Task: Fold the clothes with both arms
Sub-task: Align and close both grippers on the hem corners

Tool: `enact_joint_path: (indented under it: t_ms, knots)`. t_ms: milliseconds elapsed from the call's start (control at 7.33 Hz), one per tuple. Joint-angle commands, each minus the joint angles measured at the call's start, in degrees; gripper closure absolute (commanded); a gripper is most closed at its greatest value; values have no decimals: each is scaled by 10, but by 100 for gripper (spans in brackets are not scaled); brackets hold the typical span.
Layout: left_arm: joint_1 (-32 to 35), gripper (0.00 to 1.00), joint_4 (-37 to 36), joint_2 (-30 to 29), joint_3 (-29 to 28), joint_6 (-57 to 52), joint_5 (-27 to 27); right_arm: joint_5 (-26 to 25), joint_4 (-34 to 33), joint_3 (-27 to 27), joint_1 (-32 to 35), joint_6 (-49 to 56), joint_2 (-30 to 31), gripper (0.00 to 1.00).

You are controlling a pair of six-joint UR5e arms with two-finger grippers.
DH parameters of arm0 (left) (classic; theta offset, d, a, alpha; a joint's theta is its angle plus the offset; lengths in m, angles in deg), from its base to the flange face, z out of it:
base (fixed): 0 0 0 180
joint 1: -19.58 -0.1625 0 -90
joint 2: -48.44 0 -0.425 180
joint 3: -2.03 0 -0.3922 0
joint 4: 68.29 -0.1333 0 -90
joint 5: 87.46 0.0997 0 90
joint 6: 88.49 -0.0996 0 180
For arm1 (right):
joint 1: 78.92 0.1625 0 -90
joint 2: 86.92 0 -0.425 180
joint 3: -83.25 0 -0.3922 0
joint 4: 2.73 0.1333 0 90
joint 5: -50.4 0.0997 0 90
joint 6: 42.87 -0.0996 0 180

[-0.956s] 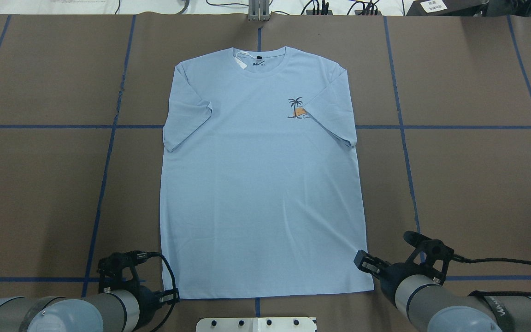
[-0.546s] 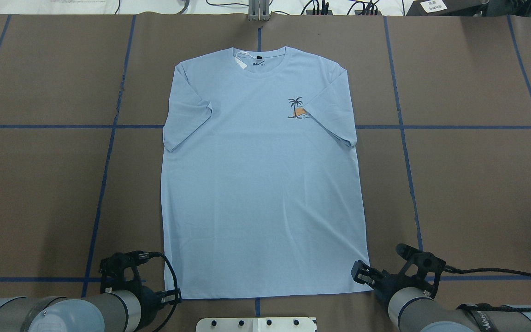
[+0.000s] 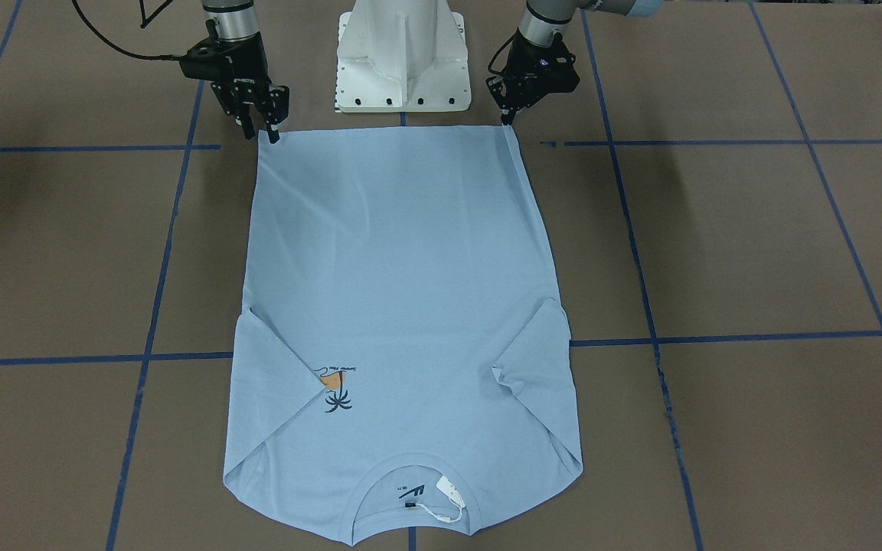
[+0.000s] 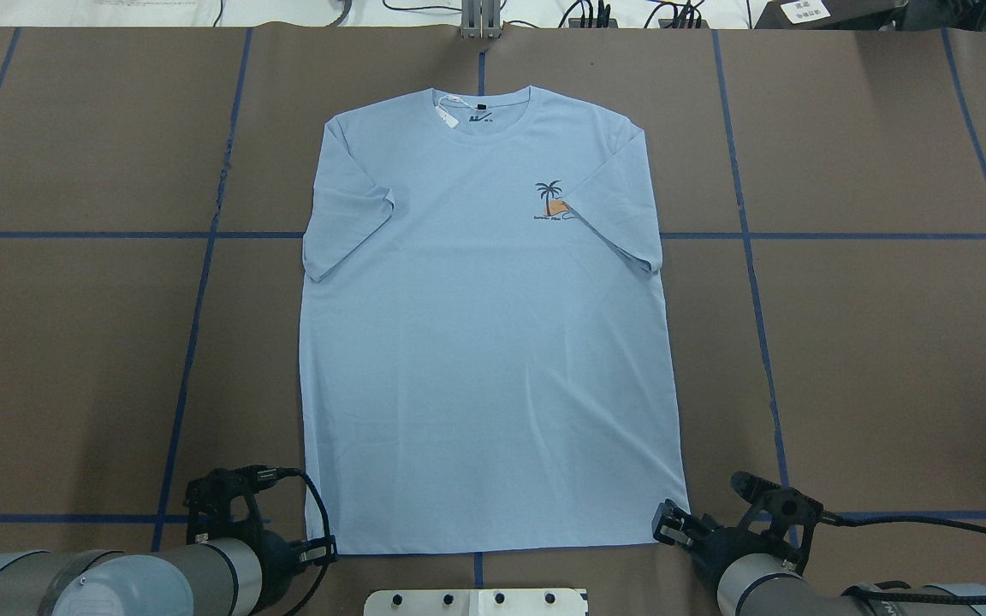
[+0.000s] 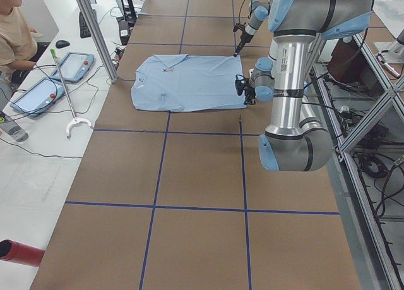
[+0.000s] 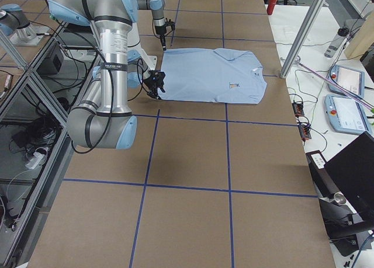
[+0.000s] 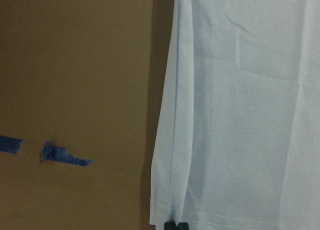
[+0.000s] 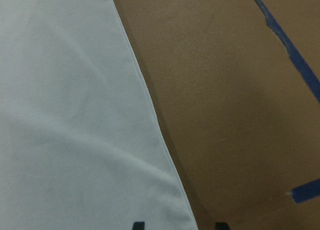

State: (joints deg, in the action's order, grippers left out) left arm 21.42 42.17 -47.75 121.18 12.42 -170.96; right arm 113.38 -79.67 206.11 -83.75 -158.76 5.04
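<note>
The left gripper (image 4: 327,547) sits at the near left hem corner of the light blue T-shirt (image 4: 484,342), its 2 fingertips (image 7: 172,225) pressed together on the hem, pinching the cloth. The shirt lies flat and face up on the brown table (image 4: 74,342), with its collar on the far side from the robot and both sleeves folded in over the body. The right gripper (image 4: 667,524) is at the near right hem corner. Its 2 fingers (image 8: 137,225) are spread apart with the cloth's side edge between them, gripping nothing.
</note>
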Motion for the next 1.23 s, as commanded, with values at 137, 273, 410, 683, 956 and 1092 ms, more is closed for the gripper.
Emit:
enact_joint_path:
  t_ms: [137, 273, 410, 683, 956, 1092]
  knots:
    - [0, 100, 0, 0, -1, 1, 0, -11, -1, -9, -12, -5, 1, 45]
    - [0, 100, 1, 0, -1, 2, 0, -13, -1, -9, -12, -5, 1, 50]
    - [-1, 100, 1, 0, -1, 2, 0, -16, -1, -12, -12, -5, 2, 51]
    - [-2, 100, 1, 0, -1, 2, 0, -18, -1, -13, -13, -8, 2, 66]
    - [-2, 100, 1, 0, 0, 2, 0, -18, -1, -12, -13, -10, 1, 100]
    - [-2, 100, 1, 0, 0, 1, 0, -18, -1, -12, -13, -10, 1, 100]
